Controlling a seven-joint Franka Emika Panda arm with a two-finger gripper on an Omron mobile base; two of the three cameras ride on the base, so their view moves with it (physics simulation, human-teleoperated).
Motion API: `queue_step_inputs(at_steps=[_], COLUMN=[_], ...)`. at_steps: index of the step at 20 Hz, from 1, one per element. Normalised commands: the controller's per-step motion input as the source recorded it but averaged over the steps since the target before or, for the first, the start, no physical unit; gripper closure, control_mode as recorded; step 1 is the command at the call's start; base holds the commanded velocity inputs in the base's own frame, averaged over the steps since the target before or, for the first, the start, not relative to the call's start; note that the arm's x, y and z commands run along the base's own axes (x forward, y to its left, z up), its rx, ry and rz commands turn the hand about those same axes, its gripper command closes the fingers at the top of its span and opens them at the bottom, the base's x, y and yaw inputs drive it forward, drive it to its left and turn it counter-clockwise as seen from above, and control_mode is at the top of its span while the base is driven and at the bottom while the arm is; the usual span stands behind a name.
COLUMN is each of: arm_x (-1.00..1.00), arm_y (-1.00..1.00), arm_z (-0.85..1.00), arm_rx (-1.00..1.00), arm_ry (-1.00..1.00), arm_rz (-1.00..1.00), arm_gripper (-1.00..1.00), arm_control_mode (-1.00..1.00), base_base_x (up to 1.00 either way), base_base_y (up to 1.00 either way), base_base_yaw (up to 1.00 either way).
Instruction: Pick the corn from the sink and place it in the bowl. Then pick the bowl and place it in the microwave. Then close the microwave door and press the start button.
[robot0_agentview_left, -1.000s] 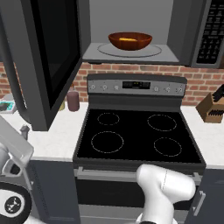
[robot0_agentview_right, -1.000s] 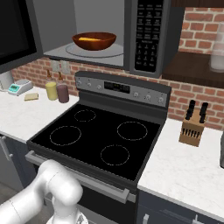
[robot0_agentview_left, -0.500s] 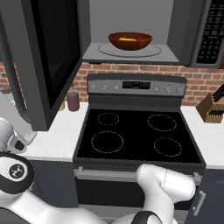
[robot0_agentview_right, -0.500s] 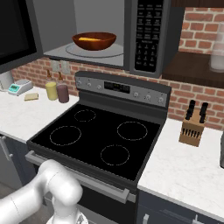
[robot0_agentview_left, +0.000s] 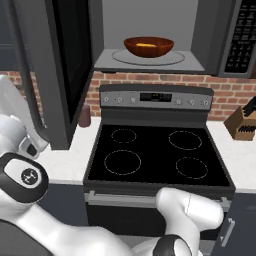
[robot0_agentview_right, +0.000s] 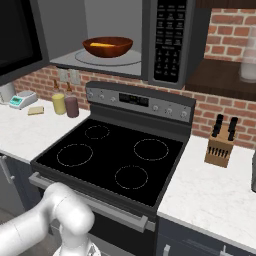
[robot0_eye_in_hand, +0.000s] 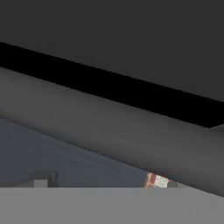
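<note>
Microwave above the black stove, cavity exposed; microwave door swung wide open at left, its dark face close up in the hand view; bowl sits on the glass turntable inside, upright; corn lies in the bowl; gripper fingers spread fully apart, nothing held; knife block on the counter right of the stove.

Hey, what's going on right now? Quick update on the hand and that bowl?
Hand open, holding nothing. Reddish-brown wooden bowl with yellow corn sits inside the dark grey microwave. Microwave door stands open.
</note>
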Motion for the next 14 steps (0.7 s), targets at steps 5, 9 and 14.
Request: queue_step_inputs(at_steps=[5, 9, 14], arm_x=[0.03, 0.14, 0.30], arm_y=[-0.92, -1.00, -1.00], arm_z=[0.33, 0.24, 0.17], arm_rx=[0.33, 0.41, 0.40], arm_ry=[-0.05, 0.00, 0.00], arm_rz=[0.00, 0.00, 0.00], arm_gripper=[-1.00, -1.00, -1.00], arm_control_mode=[-1.00, -1.00, -1.00], base_base_x=[0.00, 0.00, 0.00], base_base_y=[0.00, 0.00, 0.00], base_base_yaw=[0.00, 0.00, 0.00])
